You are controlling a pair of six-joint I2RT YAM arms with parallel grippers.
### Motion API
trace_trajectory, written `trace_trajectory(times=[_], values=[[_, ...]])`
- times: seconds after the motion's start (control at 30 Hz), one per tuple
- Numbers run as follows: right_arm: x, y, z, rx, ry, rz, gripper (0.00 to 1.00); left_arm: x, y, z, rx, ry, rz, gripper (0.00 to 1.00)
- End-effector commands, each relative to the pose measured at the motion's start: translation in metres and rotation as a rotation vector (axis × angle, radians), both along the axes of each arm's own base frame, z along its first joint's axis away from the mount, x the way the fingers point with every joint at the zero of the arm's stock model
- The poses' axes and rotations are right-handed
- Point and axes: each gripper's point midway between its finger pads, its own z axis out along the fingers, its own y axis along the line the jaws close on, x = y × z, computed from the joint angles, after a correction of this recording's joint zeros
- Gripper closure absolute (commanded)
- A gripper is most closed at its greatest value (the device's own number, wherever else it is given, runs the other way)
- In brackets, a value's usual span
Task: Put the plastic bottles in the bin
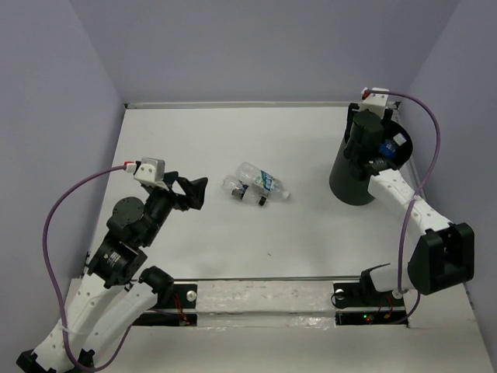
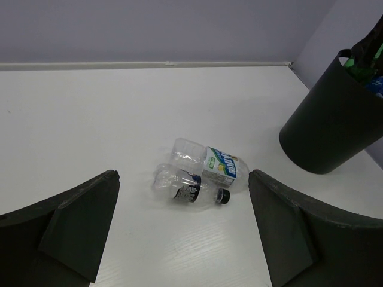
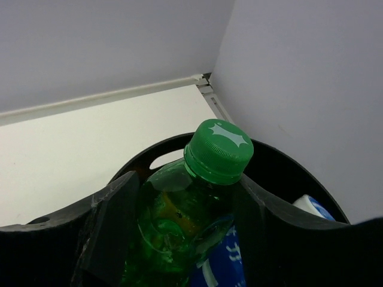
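My right gripper hangs over the mouth of the black bin and is opening around a green bottle with a green cap, upright between the fingers just above the rim. A blue-labelled bottle lies inside the bin below it. Two clear bottles lie side by side mid-table: one with a blue and green label, one with a dark label and a black cap. My left gripper is open and empty, left of the pair, pointing at them.
The bin stands near the back right corner, close to the right wall. A white and blue object sits at the bin's inner right side. The back wall edge runs behind the bottles.
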Motion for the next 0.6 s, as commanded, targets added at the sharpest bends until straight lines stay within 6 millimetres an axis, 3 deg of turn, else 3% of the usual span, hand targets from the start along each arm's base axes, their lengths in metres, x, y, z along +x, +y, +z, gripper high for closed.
trace_trajectory(times=[0.0,0.03,0.13,0.37,0.43,0.47,0.53,0.57], values=[[-0.013,-0.006,0.033,0.058,-0.131,-0.015,0.3,0.003,-0.003,0.008,-0.017,-0.034,-0.009,0.01],[-0.014,-0.006,0.034,0.064,-0.126,-0.012,0.2,0.003,-0.003,0.007,-0.016,-0.033,-0.008,0.01],[-0.016,-0.005,0.041,0.076,-0.096,-0.008,0.09,0.004,-0.003,0.006,-0.013,-0.029,-0.006,0.01],[-0.028,0.008,0.093,0.146,-0.149,0.092,0.08,0.005,-0.002,0.006,-0.012,-0.028,-0.002,0.01],[-0.028,0.026,0.091,0.2,-0.124,0.194,0.11,0.004,-0.003,0.006,-0.012,-0.028,-0.005,0.01],[-0.028,0.049,0.097,0.223,-0.119,0.303,0.15,0.004,-0.002,0.007,-0.013,-0.029,-0.005,0.01],[-0.03,0.08,0.088,0.237,-0.059,0.428,0.19,0.004,-0.001,0.008,-0.016,-0.033,-0.002,0.01],[-0.033,0.117,0.082,0.238,-0.021,0.548,0.22,0.004,-0.001,0.008,-0.016,-0.033,0.001,0.01]])
